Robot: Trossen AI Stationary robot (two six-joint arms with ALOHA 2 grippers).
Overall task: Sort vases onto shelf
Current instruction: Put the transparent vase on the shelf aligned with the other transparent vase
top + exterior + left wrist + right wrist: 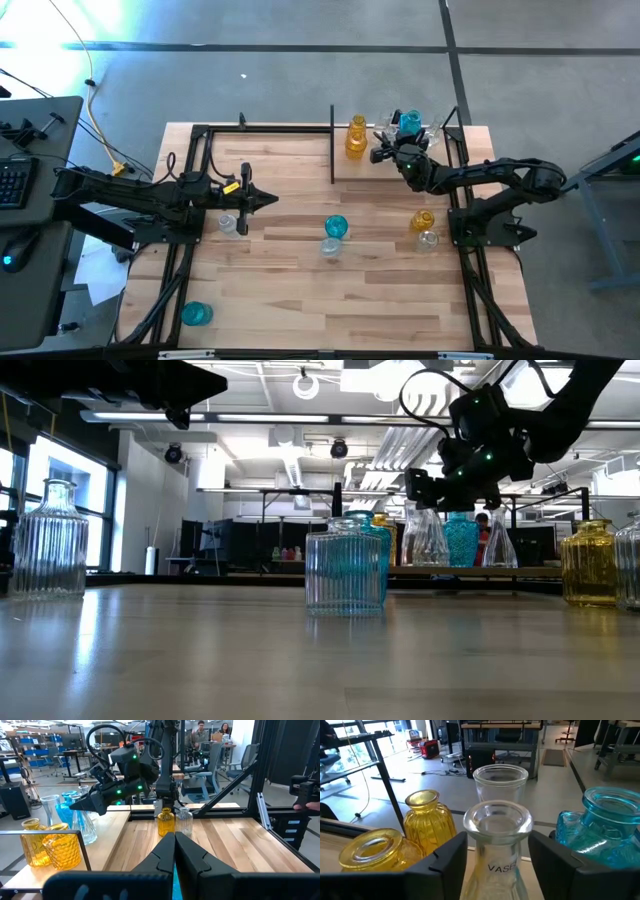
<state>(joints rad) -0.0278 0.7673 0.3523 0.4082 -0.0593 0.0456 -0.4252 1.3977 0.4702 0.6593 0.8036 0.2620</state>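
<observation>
Both arms matte black, jointed tubular links on black bases. Right hand (pixel 385 153): green indicator lights on wrist housing, looped black cable above. Left hand (pixel 268 200): tapered black fingers, small yellow tag behind them.

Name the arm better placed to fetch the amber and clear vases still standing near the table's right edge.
Right. The amber vase and clear vase stand beside the right arm's base, while the right gripper is at the shelf nearby. The left gripper waits farther away.
</observation>
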